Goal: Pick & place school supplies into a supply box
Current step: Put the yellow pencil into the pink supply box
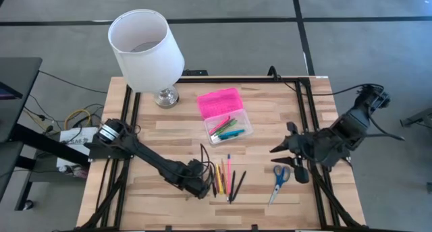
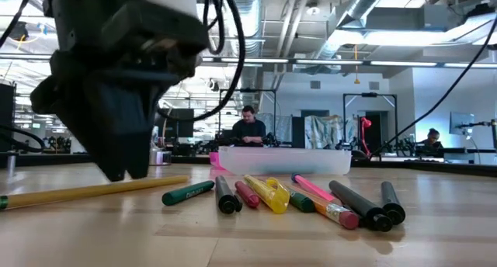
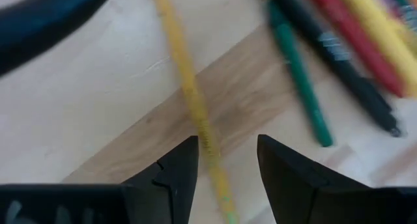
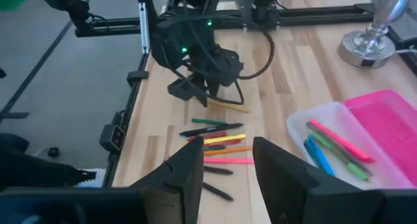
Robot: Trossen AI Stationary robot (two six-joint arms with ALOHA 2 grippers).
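My left claw (image 3: 225, 165) is low over the tabletop (image 1: 169, 131), fingers apart astride the yellow pencil (image 3: 189, 94), crosswise to its long axis. R claw (image 1: 287, 150) released, farther right. Box (image 1: 226, 117) lies far of the pens (image 1: 226, 178).

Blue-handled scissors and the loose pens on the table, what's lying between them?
Nothing: in the high view, bare wood separates the blue-handled scissors from the loose pens.

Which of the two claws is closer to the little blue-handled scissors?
The right claw: it hangs open well above and beside the blue-handled scissors. The left claw, also open, is across the loose pens, straddling a yellow pencil.
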